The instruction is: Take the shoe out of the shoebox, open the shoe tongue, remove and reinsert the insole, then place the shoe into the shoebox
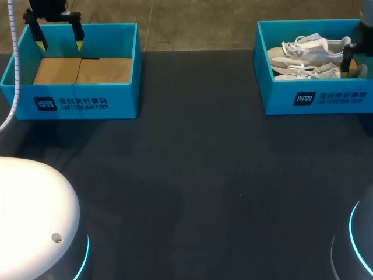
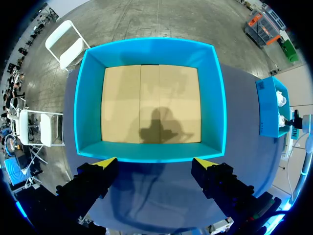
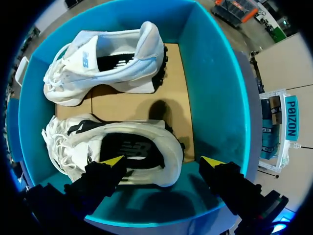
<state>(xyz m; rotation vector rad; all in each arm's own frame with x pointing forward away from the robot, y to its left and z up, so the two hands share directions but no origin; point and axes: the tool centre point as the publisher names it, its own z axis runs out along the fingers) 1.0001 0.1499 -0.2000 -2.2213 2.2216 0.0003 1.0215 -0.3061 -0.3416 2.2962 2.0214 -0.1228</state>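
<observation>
Right gripper (image 3: 162, 160) wide open, empty, hovers over nearer shoe (image 3: 78, 149) in right shoebox (image 3: 215, 98), straddling heel. Best: descend straight, pinch heel collar firmly, lift clear of wall. Left gripper (image 2: 155, 161) open, empty, above empty box (image 2: 88, 107).

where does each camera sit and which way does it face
Head view: fixed above and behind, looking down on the table; left gripper over the empty shoebox.
Left wrist view: on that arm, facing down into that box; gripper open.
Right wrist view: on that arm, facing down into the other shoebox; right gripper open above a shoe.
Shared: head and left wrist views both show the empty shoebox.
</observation>
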